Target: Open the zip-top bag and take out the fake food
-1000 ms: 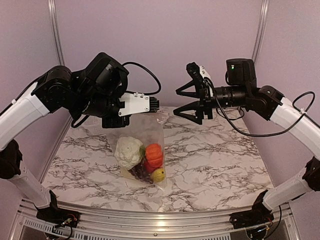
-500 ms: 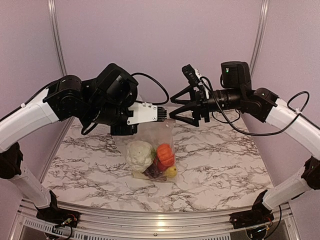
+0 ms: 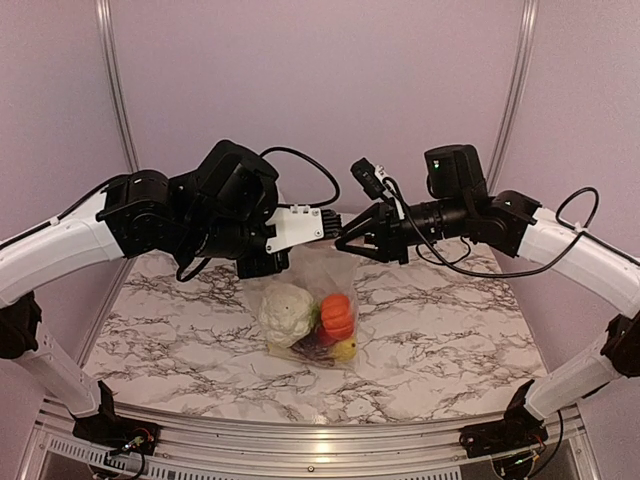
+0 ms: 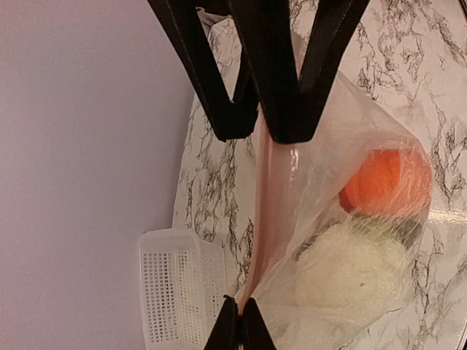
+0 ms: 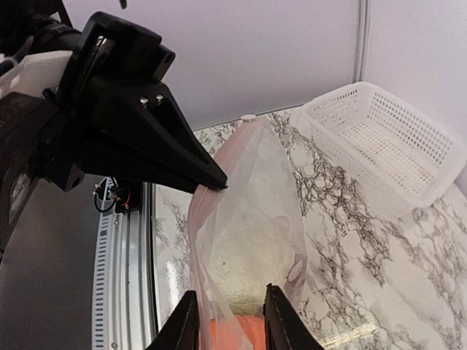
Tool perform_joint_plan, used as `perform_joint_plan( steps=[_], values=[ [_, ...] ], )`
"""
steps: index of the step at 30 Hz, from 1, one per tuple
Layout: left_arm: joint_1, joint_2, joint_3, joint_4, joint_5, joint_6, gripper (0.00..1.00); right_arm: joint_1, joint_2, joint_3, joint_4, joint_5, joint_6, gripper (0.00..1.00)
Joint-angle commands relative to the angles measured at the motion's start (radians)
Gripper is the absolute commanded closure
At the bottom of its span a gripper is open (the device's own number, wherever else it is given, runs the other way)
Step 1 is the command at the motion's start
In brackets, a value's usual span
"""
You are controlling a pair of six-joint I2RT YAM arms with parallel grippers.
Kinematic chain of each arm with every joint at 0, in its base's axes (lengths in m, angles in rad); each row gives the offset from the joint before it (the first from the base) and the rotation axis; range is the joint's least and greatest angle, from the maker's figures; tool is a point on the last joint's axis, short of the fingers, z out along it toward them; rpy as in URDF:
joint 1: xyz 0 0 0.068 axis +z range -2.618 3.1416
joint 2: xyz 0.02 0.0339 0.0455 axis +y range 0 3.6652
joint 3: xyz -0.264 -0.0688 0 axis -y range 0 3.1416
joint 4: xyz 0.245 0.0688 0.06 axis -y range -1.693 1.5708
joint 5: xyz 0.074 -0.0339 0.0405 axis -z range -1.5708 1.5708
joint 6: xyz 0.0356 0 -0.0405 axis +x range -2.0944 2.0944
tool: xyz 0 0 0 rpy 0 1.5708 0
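pinches one top corner of the large clear crinkly zip-top bag in the clenched left gripper, with the load hanging below its tips: white knobbly toy cauliflower, ribbed orange toy piece, small yellow toy piece. within the last second, carries the bag across towards the right gripper and brings that one in from well apart. now straddles the zip strip beside the left tips, jaws closing but still apart, plastic between them but not squeezed. leaves the mouth seemingly sealed, all food inside; calls next for a right-side pinch and a pull apart.
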Motion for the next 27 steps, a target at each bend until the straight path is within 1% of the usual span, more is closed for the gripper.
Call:
perform_joint_plan(
  steps=[1,2,3,5,8,11,14,17,21,25,27],
  values=[
    [0.004,-0.042,-0.005,0.077,0.052,-0.073,1.0,0.01,0.02,0.031,-0.037,0.062,-0.014,0.84],
    [0.009,-0.056,-0.014,0.088,0.063,-0.093,1.0,0.01,0.022,0.036,-0.041,0.067,-0.017,0.92],
    [0.016,-0.075,-0.031,0.107,0.069,-0.115,0.95,0.01,0.021,0.038,-0.041,0.07,-0.022,0.99],
    [0.041,-0.137,-0.086,0.171,0.071,-0.18,0.75,0.009,0.01,0.034,-0.031,0.07,-0.032,1.0],
    [0.11,-0.296,-0.244,0.275,0.109,-0.299,0.52,0.009,-0.026,0.001,0.022,0.079,-0.043,1.0],
    [0.195,-0.489,-0.455,0.387,0.183,-0.448,0.42,0.01,-0.038,-0.016,0.05,0.085,-0.046,1.0],
    [0.249,-0.66,-0.638,0.464,0.223,-0.546,0.38,0.01,-0.044,-0.029,0.058,0.073,-0.047,1.0],
    [0.291,-0.765,-0.766,0.482,0.265,-0.59,0.36,0.009,-0.061,-0.06,0.083,0.077,-0.046,1.0],
    [0.338,-0.779,-0.842,0.486,0.36,-0.633,0.32,0.008,-0.07,-0.081,0.108,0.073,-0.053,1.0],
    [0.395,-0.735,-0.89,0.542,0.468,-0.65,0.3,0.006,-0.071,-0.085,0.111,0.064,-0.053,1.0],
    [0.442,-0.706,-0.915,0.603,0.525,-0.656,0.29,0.002,-0.078,-0.093,0.115,0.052,-0.05,1.0]
  ],
)
